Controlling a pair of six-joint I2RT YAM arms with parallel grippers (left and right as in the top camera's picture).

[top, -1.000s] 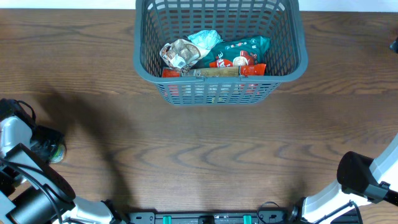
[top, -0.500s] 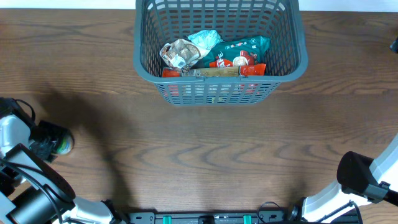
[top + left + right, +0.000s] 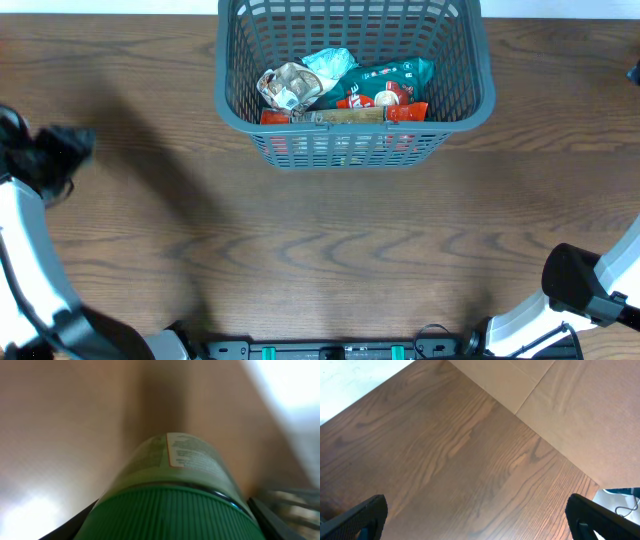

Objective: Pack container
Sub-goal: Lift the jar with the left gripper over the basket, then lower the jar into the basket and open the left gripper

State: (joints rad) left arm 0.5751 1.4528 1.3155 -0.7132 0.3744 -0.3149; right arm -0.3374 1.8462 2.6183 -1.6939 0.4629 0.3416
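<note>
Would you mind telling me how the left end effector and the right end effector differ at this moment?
The left end effector grips a green-capped bottle; the right end effector holds nothing. The left's jaws stand partly closed around the bottle; the right's stand wide open. Both hang above the wooden table.

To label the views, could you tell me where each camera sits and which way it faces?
Overhead: above the table, facing straight down at the container; arms at the edges.
Left wrist: behind the left gripper, facing along its green-lidded jar.
Right wrist: faces down at the table; open right gripper at the bottom.
Overhead and right wrist share the table.
</note>
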